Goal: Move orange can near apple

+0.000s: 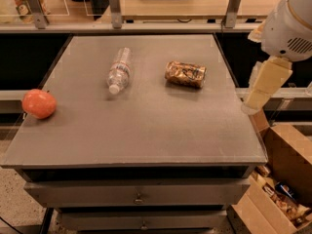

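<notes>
The orange can (185, 74) lies on its side on the grey table (146, 130), right of the middle and toward the back. The apple (39, 104) sits at the table's left edge, far from the can. My gripper (263, 87) hangs from the white arm (290, 26) at the right of the view, just past the table's right edge. It is to the right of the can, apart from it and holding nothing.
A clear plastic water bottle (119, 70) lies on its side between the apple and the can. An open cardboard box (282, 189) with packets stands on the floor at the lower right. Drawers (139, 194) sit under the tabletop. A counter (170, 6) runs behind.
</notes>
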{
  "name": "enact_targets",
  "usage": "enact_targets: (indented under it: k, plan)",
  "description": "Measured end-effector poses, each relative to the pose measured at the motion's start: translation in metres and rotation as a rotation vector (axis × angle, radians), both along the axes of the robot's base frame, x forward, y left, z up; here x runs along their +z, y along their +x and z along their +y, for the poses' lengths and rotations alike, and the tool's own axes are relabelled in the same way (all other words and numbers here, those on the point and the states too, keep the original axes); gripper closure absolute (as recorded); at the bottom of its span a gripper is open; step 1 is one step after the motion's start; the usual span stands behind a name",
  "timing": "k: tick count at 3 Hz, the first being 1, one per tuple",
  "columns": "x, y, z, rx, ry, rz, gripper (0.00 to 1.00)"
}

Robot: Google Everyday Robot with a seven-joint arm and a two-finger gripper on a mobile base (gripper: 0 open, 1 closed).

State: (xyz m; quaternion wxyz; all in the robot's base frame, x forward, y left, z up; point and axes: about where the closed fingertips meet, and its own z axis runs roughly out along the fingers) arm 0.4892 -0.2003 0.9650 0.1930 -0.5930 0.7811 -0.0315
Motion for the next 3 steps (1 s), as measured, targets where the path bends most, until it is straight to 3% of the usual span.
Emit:
enact_targets:
  k: [2,3]
  plan:
    - [-0.029,0.073,0.005,-0.058,0.066,-0.074,0.00]
    - [-0.038,0.101,0.018,-0.043,0.107,-0.126,0.00]
